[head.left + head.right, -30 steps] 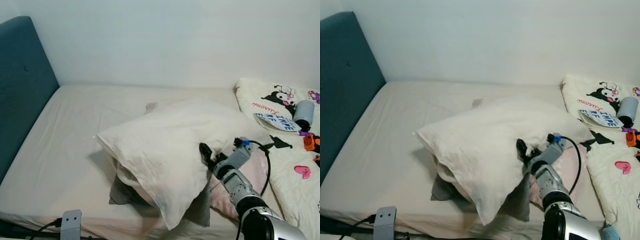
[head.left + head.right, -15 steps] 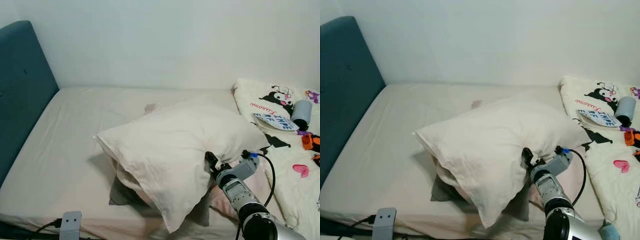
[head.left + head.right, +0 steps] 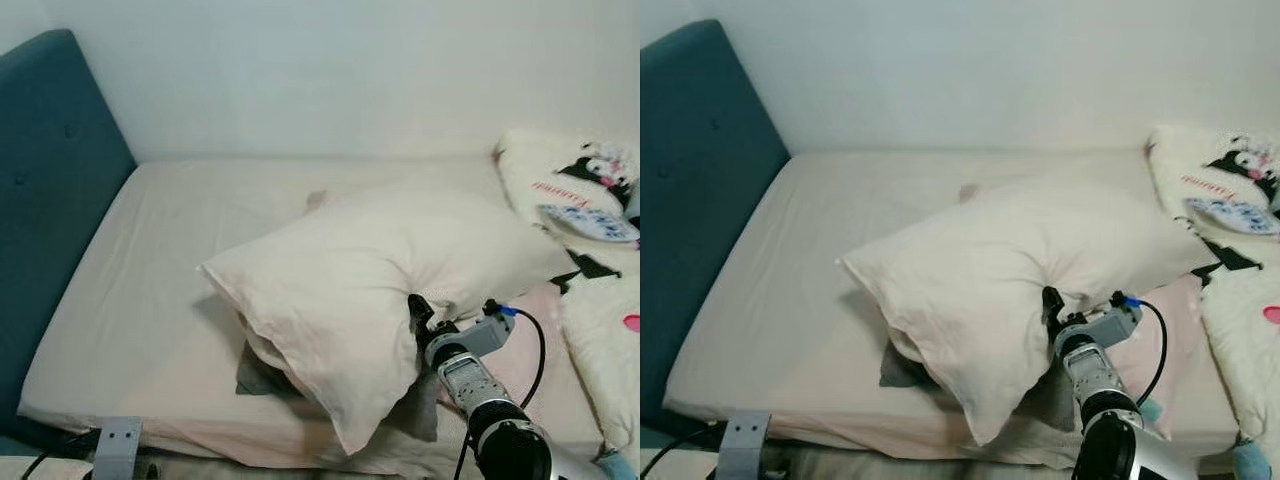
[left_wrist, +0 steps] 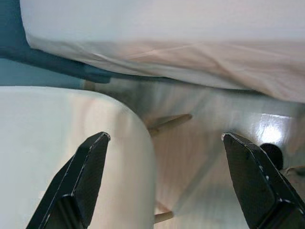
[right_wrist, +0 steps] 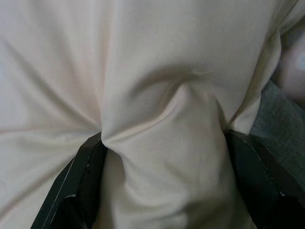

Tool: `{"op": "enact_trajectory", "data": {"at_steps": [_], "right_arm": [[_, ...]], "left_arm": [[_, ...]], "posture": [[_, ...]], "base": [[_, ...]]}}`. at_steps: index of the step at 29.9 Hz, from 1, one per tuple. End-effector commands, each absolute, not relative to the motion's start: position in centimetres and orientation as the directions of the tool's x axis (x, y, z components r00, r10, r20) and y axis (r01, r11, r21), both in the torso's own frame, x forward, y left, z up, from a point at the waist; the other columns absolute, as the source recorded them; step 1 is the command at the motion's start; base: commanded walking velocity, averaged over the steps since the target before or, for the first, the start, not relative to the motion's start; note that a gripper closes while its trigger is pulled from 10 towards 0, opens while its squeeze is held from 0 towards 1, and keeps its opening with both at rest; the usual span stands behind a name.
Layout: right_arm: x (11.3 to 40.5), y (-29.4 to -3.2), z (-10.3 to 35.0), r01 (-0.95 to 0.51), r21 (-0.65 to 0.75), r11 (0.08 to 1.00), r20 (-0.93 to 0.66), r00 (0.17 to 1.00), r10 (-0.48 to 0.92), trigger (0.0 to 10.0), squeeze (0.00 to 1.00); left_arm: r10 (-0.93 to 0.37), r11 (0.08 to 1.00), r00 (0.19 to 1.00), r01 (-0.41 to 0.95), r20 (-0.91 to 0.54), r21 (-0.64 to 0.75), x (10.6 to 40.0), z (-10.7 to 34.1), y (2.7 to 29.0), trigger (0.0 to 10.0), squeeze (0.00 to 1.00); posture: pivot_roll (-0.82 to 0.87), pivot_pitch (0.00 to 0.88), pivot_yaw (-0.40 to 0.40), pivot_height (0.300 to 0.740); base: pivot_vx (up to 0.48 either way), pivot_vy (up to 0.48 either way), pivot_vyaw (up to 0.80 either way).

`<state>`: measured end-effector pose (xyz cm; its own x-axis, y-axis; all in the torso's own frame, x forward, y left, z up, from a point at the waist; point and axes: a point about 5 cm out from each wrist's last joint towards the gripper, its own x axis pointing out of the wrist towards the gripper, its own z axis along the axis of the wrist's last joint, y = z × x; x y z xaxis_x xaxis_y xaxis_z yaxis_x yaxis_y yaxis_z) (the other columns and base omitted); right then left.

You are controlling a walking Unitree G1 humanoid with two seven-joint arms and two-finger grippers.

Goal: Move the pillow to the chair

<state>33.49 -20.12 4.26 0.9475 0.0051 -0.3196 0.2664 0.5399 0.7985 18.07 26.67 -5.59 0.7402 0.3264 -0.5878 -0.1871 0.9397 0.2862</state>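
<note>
Pillow (image 3: 380, 270) sits on our bed (image 3: 170, 290); our right gripper (image 5: 164, 157) is open against it, and our left gripper (image 4: 164, 167) hangs spread apart.

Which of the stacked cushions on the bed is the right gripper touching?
The big cream pillow on top: the right gripper is open against it. The grey cushion and pink cushion lie underneath.

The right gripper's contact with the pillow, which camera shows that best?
The right wrist view: the right gripper has a bunched fold of the cream pillow between both open black fingers. The eye views show the whole pillow on the bed, but the fingers there are small. The left wrist view faces the floor.
</note>
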Motion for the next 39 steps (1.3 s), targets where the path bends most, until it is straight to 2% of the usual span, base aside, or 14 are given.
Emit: {"op": "enact_trajectory", "data": {"at_steps": [1, 2, 3, 4, 5, 10, 18, 27, 32, 35, 36, 39], "right_arm": [[32.9, -18.6, 3.1, 0.306, 0.814, 0.494, -0.373, 0.927, 0.041, 10.0, 0.00], [32.9, -18.6, 3.1, 0.306, 0.814, 0.494, -0.373, 0.927, 0.041, 10.0, 0.00], [33.2, -18.3, 3.5, 0.274, 0.831, 0.485, -0.345, 0.937, 0.061, 5.4, 0.00], [33.4, -18.0, 3.8, 0.245, 0.841, 0.482, -0.320, 0.944, 0.078, 3.9, 0.00], [33.8, -17.7, 4.2, 0.212, 0.854, 0.475, -0.291, 0.952, 0.097, 0.0, 0.00], [34.6, -17.1, 5.4, 0.145, 0.857, 0.494, -0.242, 0.960, 0.138, 0.0, 0.00], [34.8, -17.2, 5.6, 0.150, 0.841, 0.520, -0.254, 0.958, 0.134, 0.0, 0.00], [35.3, -17.9, 6.6, 0.091, 0.809, 0.581, -0.197, 0.973, 0.122, 0.0, 0.00], [37.2, -17.9, 10.3, -0.081, 0.777, 0.624, -0.027, 0.986, 0.162, 0.0, 0.00], [38.6, -18.7, 14.4, -0.228, 0.743, 0.630, 0.160, 0.973, 0.165, 0.0, 0.00], [38.6, -18.7, 14.4, -0.228, 0.743, 0.630, 0.160, 0.973, 0.165, 0.0, 0.00], [39.8, -19.8, 20.0, -0.392, 0.660, 0.641, 0.375, 0.911, 0.170, 0.0, 0.00]], "left_arm": [[0.325, 0.936, 0.742, -0.161, -0.587, 0.314, 17.4, -5.5, 27.5, 10.0, 0.00], [0.325, 0.936, 0.742, -0.161, -0.587, 0.314, 17.4, -5.5, 27.5, 10.0, 0.00], [0.324, 0.935, 0.745, -0.159, -0.583, 0.317, 17.3, -5.5, 27.6, 10.0, 0.00], [0.323, 0.935, 0.748, -0.156, -0.579, 0.320, 17.3, -5.4, 27.7, 10.0, 0.00], [0.320, 0.934, 0.753, -0.152, -0.574, 0.322, 17.3, -5.4, 27.6, 10.0, 0.00], [0.311, 0.936, 0.764, -0.142, -0.566, 0.323, 17.6, -5.3, 27.2, 10.0, 0.00], [0.305, 0.938, 0.773, -0.145, -0.556, 0.314, 18.2, -5.2, 26.7, 10.0, 0.00], [0.341, 0.933, 0.785, -0.215, -0.517, 0.290, 20.3, -4.2, 26.9, 10.0, 0.00], [0.352, 0.931, 0.780, -0.238, -0.517, 0.276, 21.1, -3.9, 26.5, 10.0, 0.00], [0.360, 0.930, 0.783, -0.261, -0.507, 0.257, 21.9, -3.6, 26.4, 10.0, 0.00], [0.360, 0.930, 0.783, -0.261, -0.507, 0.257, 21.9, -3.6, 26.4, 10.0, 0.00], [0.376, 0.926, 0.783, -0.292, -0.495, 0.241, 22.7, -3.1, 26.4, 10.0, 0.00]], "posture": [[0.06, 0.240, 0.097, 0.740], [0.06, 0.240, 0.097, 0.740], [0.06, 0.244, 0.102, 0.740], [0.06, 0.244, 0.101, 0.740], [0.06, 0.248, 0.101, 0.740], [0.06, 0.242, 0.096, 0.740], [0.04, 0.220, 0.084, 0.740], [0.02, 0.181, 0.060, 0.740], [0.00, 0.156, 0.052, 0.740], [-0.03, 0.127, 0.048, 0.740], [-0.03, 0.127, 0.048, 0.740], [-0.04, 0.104, 0.044, 0.740]], "base": [[0.000, 0.000, 0.00], [0.000, 0.000, 0.00], [0.000, 0.000, 0.00], [0.000, 0.000, 0.00], [0.000, 0.000, 0.00], [0.000, 0.000, 0.00], [0.000, 0.000, 0.00], [0.000, 0.000, 0.00], [0.000, 0.000, 0.00], [0.000, 0.000, 0.19], [0.000, 0.000, 0.58], [0.000, 0.000, 0.79]]}}
